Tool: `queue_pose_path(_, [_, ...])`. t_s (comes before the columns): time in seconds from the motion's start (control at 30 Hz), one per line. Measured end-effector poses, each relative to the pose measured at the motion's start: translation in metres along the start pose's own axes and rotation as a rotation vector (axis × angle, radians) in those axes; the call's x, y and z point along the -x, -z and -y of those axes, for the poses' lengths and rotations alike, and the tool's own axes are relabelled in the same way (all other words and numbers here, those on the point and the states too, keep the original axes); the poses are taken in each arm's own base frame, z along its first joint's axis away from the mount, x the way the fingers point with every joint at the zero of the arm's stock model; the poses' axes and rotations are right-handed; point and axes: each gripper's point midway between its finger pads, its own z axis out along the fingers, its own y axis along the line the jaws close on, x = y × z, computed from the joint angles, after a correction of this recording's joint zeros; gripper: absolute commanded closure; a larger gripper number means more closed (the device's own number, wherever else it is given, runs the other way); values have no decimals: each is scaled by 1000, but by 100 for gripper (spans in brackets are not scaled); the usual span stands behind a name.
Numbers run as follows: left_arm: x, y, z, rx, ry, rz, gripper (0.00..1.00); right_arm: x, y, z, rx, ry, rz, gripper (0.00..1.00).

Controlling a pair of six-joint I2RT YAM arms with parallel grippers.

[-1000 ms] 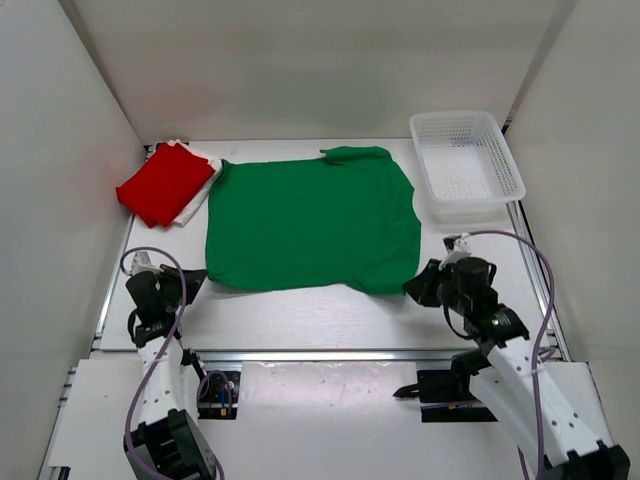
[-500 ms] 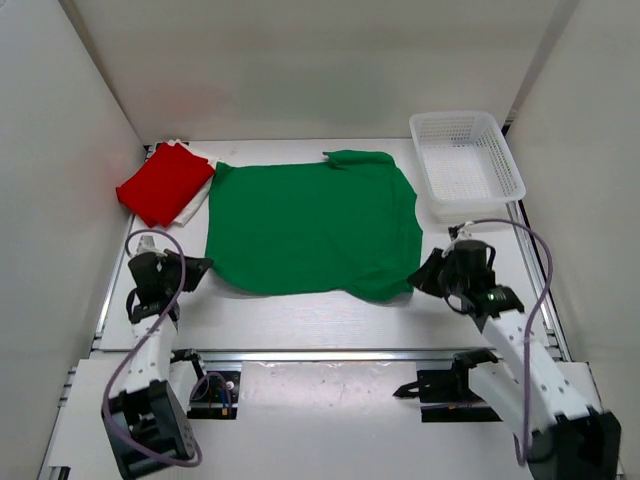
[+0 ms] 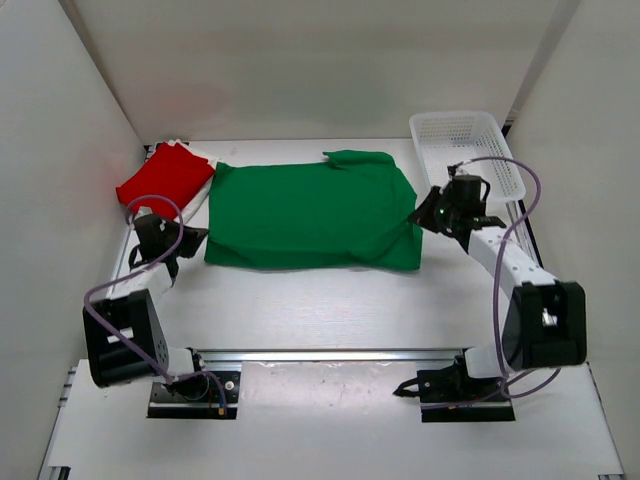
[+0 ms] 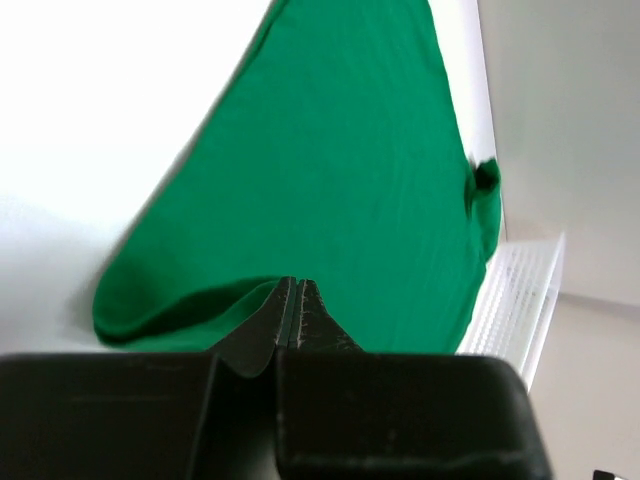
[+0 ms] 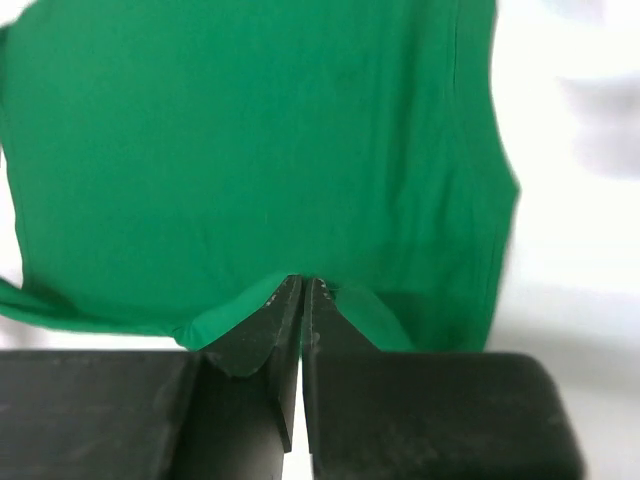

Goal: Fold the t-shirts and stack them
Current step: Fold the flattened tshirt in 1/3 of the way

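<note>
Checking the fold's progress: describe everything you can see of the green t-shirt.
The green t-shirt is plain, soft bright-green cloth, spread mostly flat on the white table. Its near corners are pinched and raised, one in the shut left gripper, one in the shut right gripper, curling the near edge. Cloth bunches at its far edge.

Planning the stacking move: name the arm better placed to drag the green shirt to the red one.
Left, probably. The left gripper, shut on the green shirt's corner, is beside the red shirt; the right gripper holds the corner by the basket, farther off.
</note>
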Motion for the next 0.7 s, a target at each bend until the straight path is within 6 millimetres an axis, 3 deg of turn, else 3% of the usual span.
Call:
queue_pose_path(0.2, [19, -29, 8, 25, -6, 17, 100, 38, -45, -6, 6, 15, 10, 100])
queue_pose_path(0.47, [20, -72, -5, 88, -20, -27, 99, 55, -96, 3, -21, 37, -29, 100])
queue_pose_path(0.5, [18, -74, -8, 97, -19, -33, 96, 57, -100, 3, -24, 40, -32, 96])
queue_pose_path(0.53, [17, -76, -11, 104, -18, -38, 87, 61, -103, 2, -25, 42, -33, 92])
queue_pose_path(0.57, [17, -76, -12, 109, -22, -41, 79, 65, -107, 0, -24, 45, -32, 77])
queue_pose_path(0.6, [16, -76, -13, 114, -25, -42, 70, 69, -110, -4, -19, 49, -27, 69])
queue_pose_path(0.7, [25, -74, -9, 109, -33, -18, 64, 83, -113, -13, -5, 71, -5, 65])
